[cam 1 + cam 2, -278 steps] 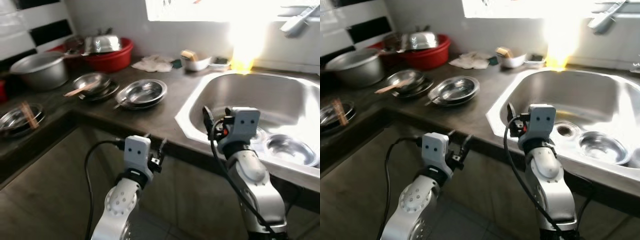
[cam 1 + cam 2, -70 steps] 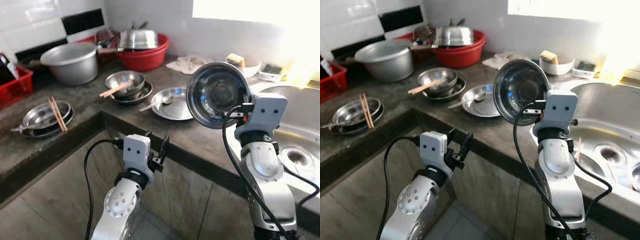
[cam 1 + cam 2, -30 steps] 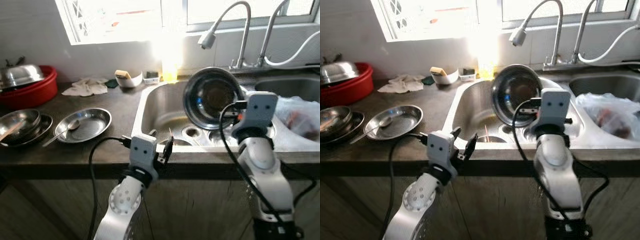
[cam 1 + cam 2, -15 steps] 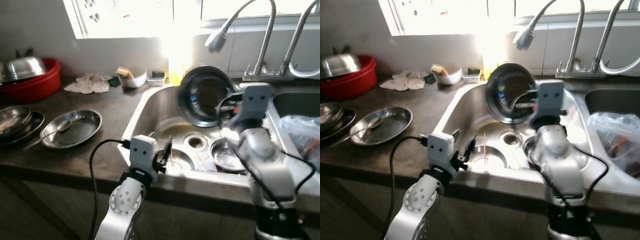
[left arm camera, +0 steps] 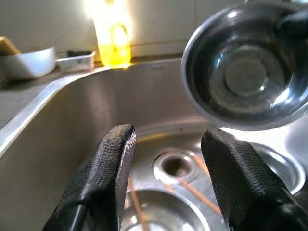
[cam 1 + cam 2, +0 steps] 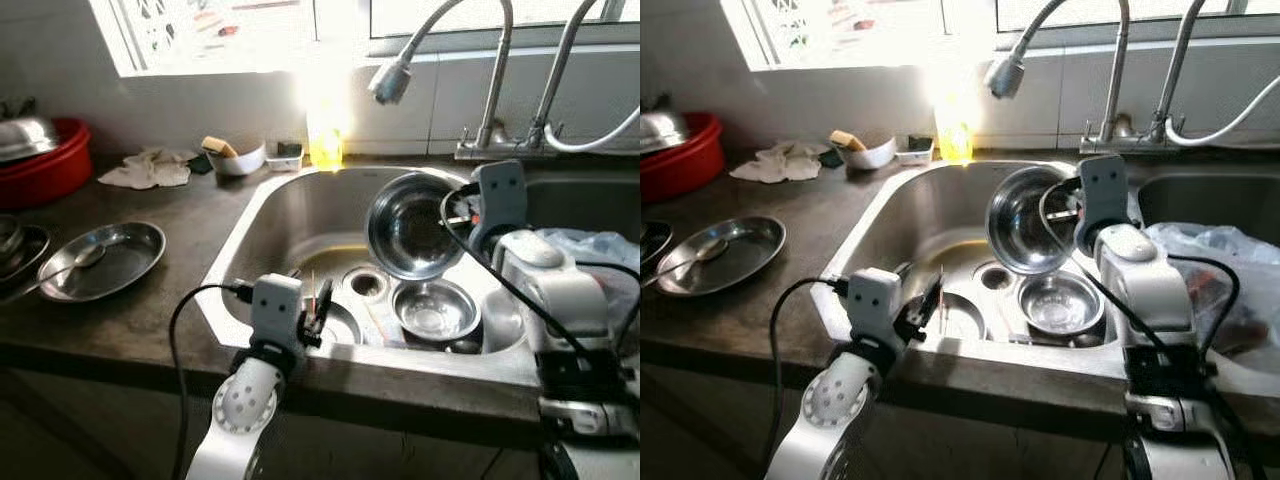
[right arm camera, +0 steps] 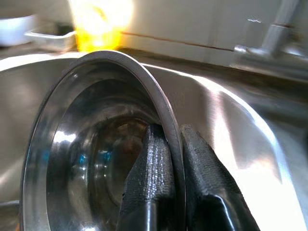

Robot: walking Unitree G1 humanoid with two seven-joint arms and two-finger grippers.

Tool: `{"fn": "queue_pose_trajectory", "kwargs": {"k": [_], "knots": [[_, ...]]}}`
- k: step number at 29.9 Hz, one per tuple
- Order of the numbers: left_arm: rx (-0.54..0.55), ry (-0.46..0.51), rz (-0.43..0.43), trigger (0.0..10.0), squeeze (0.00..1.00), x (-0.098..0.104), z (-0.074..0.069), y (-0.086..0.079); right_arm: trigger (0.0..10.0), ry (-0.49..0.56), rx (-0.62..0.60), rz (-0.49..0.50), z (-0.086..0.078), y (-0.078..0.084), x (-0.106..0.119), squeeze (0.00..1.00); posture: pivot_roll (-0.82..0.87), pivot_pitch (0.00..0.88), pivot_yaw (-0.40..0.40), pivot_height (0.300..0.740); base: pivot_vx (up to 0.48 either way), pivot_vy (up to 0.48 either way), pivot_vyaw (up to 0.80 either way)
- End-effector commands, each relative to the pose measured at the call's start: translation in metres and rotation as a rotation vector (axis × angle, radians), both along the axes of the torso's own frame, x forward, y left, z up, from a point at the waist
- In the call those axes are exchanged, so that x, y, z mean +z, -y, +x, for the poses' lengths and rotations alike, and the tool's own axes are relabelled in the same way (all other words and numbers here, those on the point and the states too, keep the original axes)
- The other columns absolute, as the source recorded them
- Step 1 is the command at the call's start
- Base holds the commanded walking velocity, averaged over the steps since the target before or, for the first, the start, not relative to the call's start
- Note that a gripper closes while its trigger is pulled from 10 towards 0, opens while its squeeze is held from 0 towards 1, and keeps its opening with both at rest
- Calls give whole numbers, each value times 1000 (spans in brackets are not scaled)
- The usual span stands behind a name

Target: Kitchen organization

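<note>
A: Where's the steel bowl (image 6: 415,225)?
B: Tilted above the sink (image 6: 270,215), its rim pinched tight in the right pincer (image 7: 166,159).
A: Left pincer (image 5: 166,144)?
B: Fingers spread, holding nothing, at the sink's front edge.

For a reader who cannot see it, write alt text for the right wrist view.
The right gripper's two black fingers pinch the rim of a round stainless steel bowl, held tilted above the steel sink basin. Behind, a glowing yellow bottle stands on the ledge.
</note>
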State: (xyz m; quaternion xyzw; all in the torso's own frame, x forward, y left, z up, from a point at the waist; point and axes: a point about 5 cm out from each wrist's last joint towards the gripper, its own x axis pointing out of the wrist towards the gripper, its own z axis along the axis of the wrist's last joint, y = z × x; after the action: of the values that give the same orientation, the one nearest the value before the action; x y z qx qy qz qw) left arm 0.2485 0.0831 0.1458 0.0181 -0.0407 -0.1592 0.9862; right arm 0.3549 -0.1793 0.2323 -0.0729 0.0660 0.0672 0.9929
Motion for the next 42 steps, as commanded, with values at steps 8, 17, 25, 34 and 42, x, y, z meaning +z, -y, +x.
{"fn": "queue_pose_trajectory", "kwargs": {"k": [8, 17, 25, 34, 42], "knots": [[30, -40, 20, 10000, 0, -5, -11, -5, 10000, -133, 8, -52, 27, -2, -17, 0, 98, 105, -1, 740, 0, 0, 0], [17, -64, 15, 10000, 0, -6, -22, -5, 10000, -255, -88, -110, 34, 15, -49, 0, 120, 130, 2, 740, 0, 0, 0], [14, -65, 16, 10000, 0, -5, -22, -5, 10000, -274, -73, -66, 34, 14, -57, 1000, 121, 125, 6, 740, 0, 0, 0], [11, -57, 14, 10000, 0, -2, -18, -4, 10000, -175, -91, -53, 36, 12, -44, 1000, 116, 110, 8, 740, 0, 0, 0], [15, -42, 14, 10000, 0, -1, -12, -5, 10000, 140, -126, 27, 23, 5, -7, 0, 107, 86, 14, 740, 0, 0, 0]]}}
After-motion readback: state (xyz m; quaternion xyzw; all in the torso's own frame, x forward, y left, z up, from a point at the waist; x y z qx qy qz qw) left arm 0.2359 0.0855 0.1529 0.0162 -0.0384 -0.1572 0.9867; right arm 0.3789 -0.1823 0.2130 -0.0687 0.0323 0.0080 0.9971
